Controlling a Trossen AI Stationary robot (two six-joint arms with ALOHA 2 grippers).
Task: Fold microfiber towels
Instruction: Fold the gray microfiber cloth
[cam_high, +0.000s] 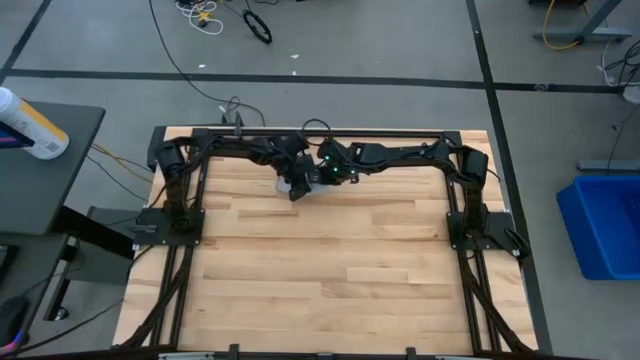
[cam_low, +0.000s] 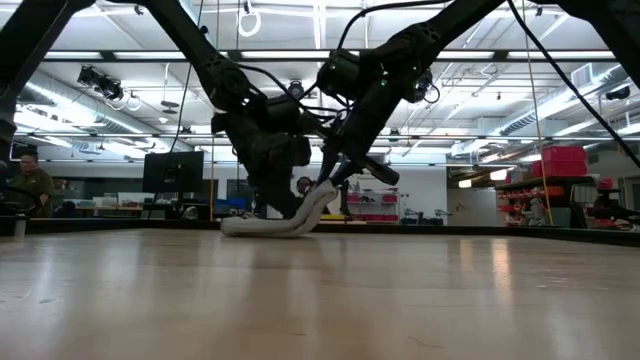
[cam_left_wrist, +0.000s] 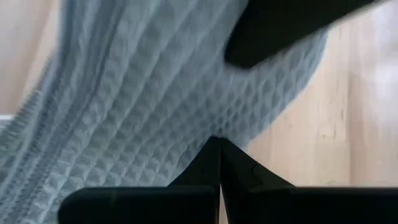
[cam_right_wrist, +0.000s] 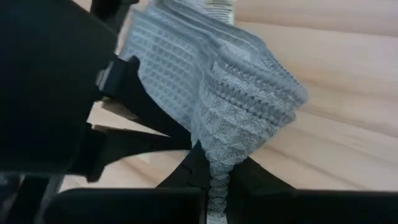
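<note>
Now both grippers, left gripper and right gripper, each pinching the bunched towel on the table.

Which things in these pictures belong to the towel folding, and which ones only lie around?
Part of the job:
- microfiber towel, bunched at the table's far edge
- left claw, shut on the towel
- right claw, shut on the towel
- wooden table

Only lying around:
- blue bin on the floor
- spray bottle on the side table
- cables on the floor
</note>
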